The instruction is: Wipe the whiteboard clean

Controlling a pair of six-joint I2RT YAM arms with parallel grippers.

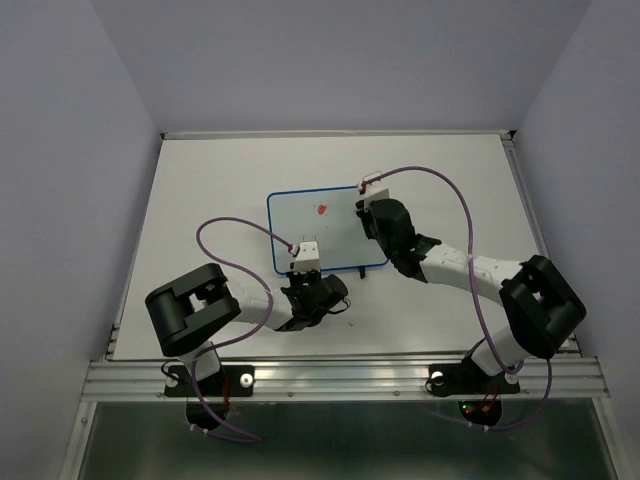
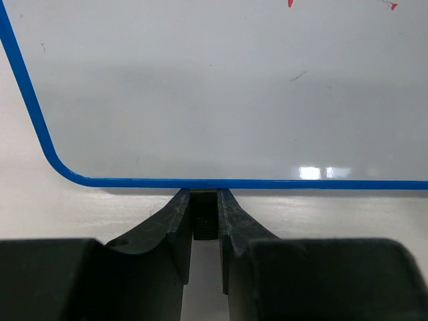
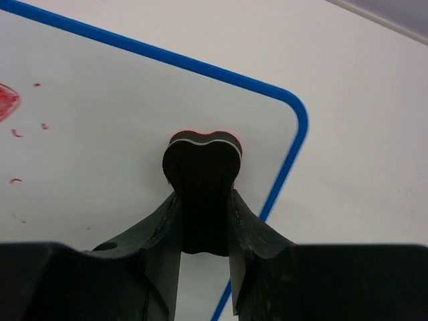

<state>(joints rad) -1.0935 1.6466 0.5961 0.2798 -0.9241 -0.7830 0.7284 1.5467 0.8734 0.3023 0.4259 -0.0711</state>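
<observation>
Whiteboard point(image 1: 320, 235) on my feed is a glossy white rectangle with a thin blue frame and rounded corners. It lies flat mid-table, with a red smear point(image 1: 322, 210) near its far edge. The table point(image 1: 200, 180) under it is matte white, boxed in by plain lilac walls point(image 1: 330, 60). My left gripper point(image 2: 205, 200) sits at the board's near edge, pinched tight on a small black foot point(image 2: 205, 217). My right gripper point(image 3: 202, 200) is over the far right corner, clamped around a black eraser point(image 3: 202, 157) whose lobed end is still above the white surface just inside the frame.
</observation>
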